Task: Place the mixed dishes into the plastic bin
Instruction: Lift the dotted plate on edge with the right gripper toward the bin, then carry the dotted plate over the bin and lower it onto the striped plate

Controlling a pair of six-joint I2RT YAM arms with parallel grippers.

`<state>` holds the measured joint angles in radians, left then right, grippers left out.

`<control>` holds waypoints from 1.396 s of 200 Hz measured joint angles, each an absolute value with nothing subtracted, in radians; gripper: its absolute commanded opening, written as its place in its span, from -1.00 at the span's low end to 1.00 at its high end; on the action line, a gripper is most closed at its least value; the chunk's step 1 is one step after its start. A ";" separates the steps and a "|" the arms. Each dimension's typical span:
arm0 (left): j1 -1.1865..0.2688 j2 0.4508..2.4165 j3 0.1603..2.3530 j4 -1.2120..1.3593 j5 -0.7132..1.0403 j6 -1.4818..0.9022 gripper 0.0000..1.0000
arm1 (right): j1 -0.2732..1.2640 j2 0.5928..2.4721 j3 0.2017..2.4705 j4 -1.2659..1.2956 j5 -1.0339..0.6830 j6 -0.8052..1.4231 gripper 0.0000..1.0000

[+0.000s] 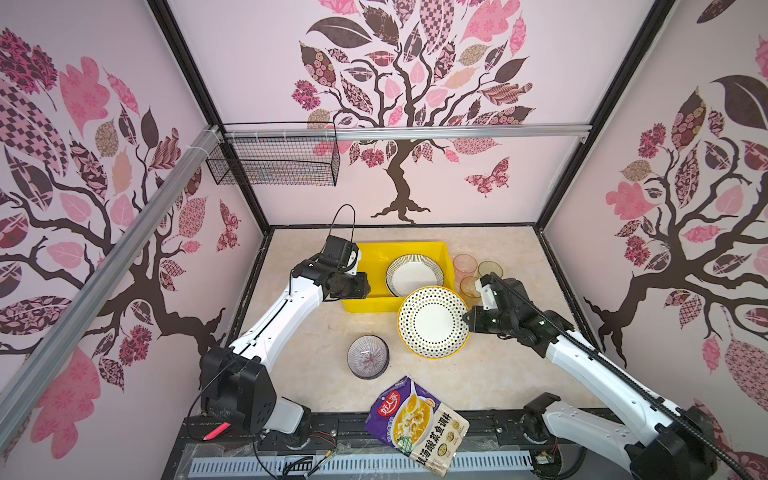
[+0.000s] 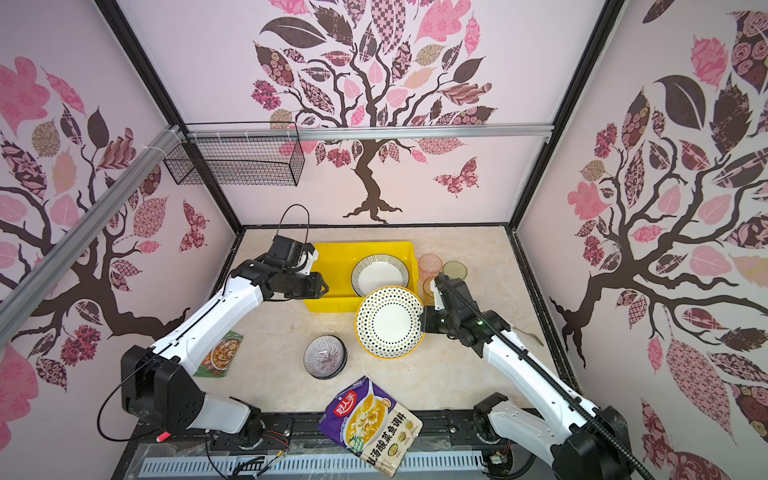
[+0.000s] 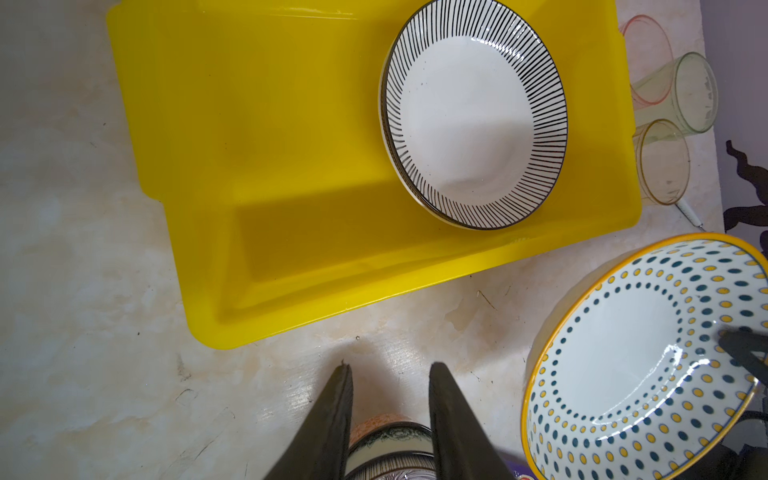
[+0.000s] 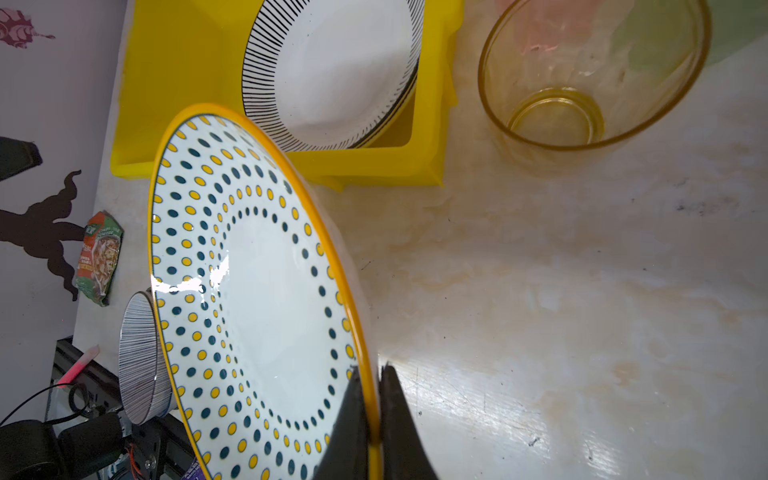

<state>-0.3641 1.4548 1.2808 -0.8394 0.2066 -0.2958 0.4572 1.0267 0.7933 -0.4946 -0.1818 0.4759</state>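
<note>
- right gripper point(image 4: 374, 376) clamping rim of dotted plate point(image 1: 432, 322), jaws almost together on it; plate hanging tilted, appearing clear of surface point(image 1: 316, 365), overlapping near right corner of bin point(image 1: 374, 266).
- bin lying beyond plate and left of right gripper, so right arm nearer; striped plate point(image 1: 413, 276) sitting in right half of bin, left half free (likely drop spot).
- left gripper point(image 3: 390, 368) hovering at left end of bin, jaws part open, gripping nothing visible.
- bowl point(image 1: 368, 357) waiting in front of bin; cups point(image 1: 464, 266) standing right of bin.

Amber tumbler point(image 1: 468, 286) half-hidden (behind right arm point(image 1: 505, 300))
</note>
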 measured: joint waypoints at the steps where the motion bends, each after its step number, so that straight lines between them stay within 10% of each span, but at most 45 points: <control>1: -0.364 1.454 1.281 -0.839 0.207 -0.296 -0.30 | 0.457 1.027 0.794 -0.494 -0.182 0.476 -1.00; 279: -0.344 1.427 1.281 -0.848 0.181 -0.286 -0.29 | 0.342 1.377 1.031 -0.241 -0.302 0.591 -1.00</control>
